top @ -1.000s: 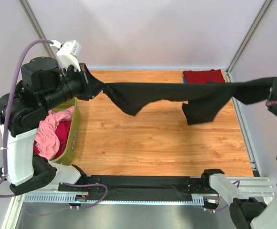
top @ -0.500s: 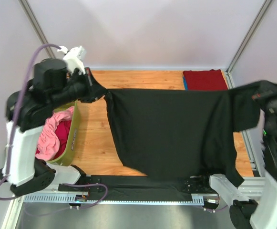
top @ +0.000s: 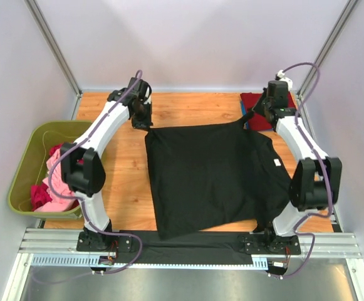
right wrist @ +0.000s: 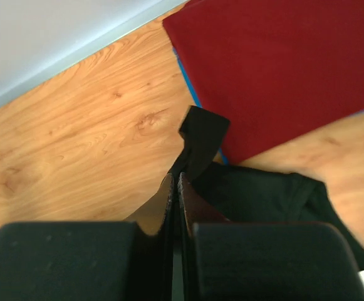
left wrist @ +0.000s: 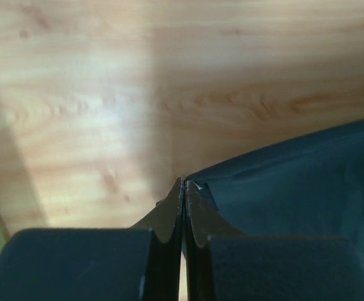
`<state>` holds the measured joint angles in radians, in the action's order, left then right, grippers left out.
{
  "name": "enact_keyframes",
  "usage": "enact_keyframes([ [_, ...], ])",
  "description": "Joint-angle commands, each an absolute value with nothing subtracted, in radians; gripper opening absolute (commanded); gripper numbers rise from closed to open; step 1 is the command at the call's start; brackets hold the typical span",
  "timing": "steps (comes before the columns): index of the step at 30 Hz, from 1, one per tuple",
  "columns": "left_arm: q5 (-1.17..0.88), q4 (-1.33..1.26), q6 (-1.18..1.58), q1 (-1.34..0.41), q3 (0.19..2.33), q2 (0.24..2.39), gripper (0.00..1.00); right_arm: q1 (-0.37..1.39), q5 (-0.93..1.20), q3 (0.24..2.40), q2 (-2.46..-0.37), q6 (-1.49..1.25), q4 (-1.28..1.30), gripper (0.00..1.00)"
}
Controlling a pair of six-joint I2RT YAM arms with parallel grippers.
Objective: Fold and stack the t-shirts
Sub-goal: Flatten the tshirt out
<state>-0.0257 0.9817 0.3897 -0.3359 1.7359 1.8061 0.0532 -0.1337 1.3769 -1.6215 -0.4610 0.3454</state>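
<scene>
A black t-shirt (top: pixel 207 175) is held spread out over the wooden table, its near edge at the front rail. My left gripper (top: pixel 145 124) is shut on its far left corner, which shows in the left wrist view (left wrist: pixel 197 186). My right gripper (top: pixel 249 119) is shut on its far right corner, and a black flap (right wrist: pixel 202 143) sticks out past the tips. A folded dark red t-shirt (top: pixel 268 108) lies at the far right, over a blue one whose edge (right wrist: pixel 192 91) shows. Pink and magenta shirts (top: pixel 53 182) fill the bin.
An olive-green plastic bin (top: pixel 31 141) stands at the left edge of the table. Bare wood (top: pixel 194 106) lies between the two grippers at the back. A metal rail (top: pixel 188 241) runs along the front. Grey walls close the back and sides.
Both arms have moved down from holding the black shirt stretched in the air. The shirt is now spread out over the table, still pinched at its two far corners.
</scene>
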Motion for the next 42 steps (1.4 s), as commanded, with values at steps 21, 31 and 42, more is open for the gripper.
enact_keyframes([
  [21, -0.095, 0.828, 0.043, -0.227, 2.016, 2.123, 0.0, 0.104, -0.334, 1.844, -2.028, -0.276, 0.408, 0.0],
  [31, -0.149, 0.825, 0.029, -0.236, 1.895, 2.082, 0.0, 0.11, -0.443, 1.631, -1.807, -0.37, 0.531, 0.0],
  [42, 0.156, 0.888, 0.103, -0.255, 1.856, 1.996, 0.0, 0.146, -0.405, 1.434, -1.625, -0.483, 0.615, 0.0],
])
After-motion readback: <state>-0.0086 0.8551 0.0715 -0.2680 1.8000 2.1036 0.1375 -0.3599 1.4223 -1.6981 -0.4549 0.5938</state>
